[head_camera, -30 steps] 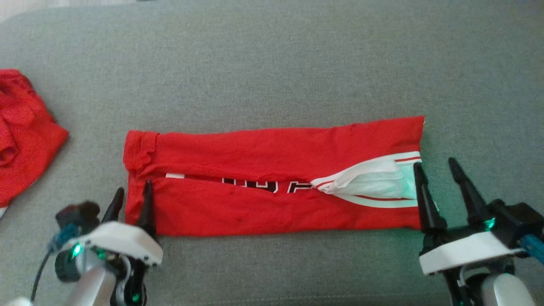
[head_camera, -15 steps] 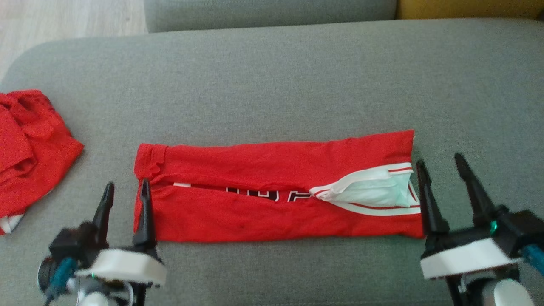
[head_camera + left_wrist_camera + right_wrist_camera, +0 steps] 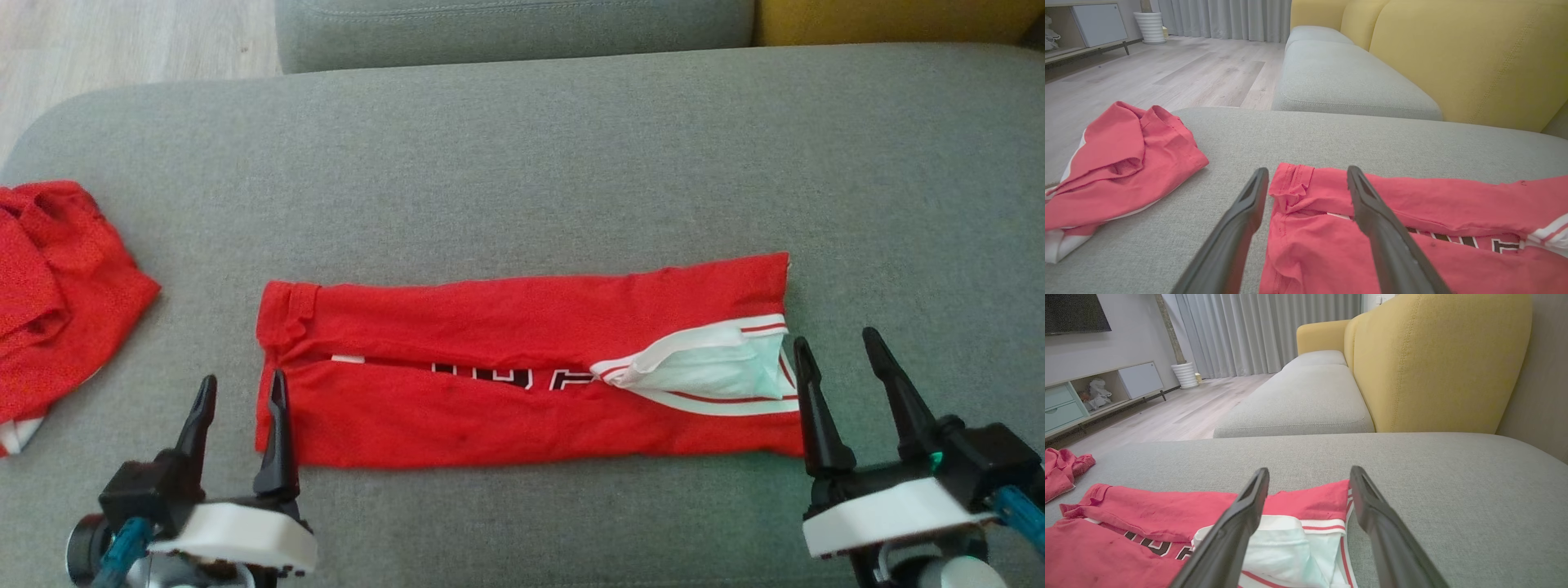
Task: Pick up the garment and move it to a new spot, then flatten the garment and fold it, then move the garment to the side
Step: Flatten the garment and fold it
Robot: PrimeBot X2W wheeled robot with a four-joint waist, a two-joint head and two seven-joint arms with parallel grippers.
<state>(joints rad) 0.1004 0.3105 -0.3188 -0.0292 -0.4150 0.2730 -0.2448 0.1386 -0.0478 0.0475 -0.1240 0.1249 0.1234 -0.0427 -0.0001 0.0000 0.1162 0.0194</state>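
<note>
At nine o'clock in the head view a crumpled red garment [image 3: 57,286] lies on the grey sofa cushion [image 3: 522,163], well apart from our work; we leave it alone. At seven o'clock our left gripper [image 3: 243,377] is spread wide and empty, its inner finger at the left end of the red jersey [image 3: 506,318]; the jersey lies at centre as a long strip, its long edges folded in. At four o'clock our right gripper [image 3: 834,336] is equally wide and empty, just beside the trimmed end. We judge the crosswise fold comes next; we should pinch every layer at one end and carry it over low, so the white flap [image 3: 702,367] stays tucked.
</note>
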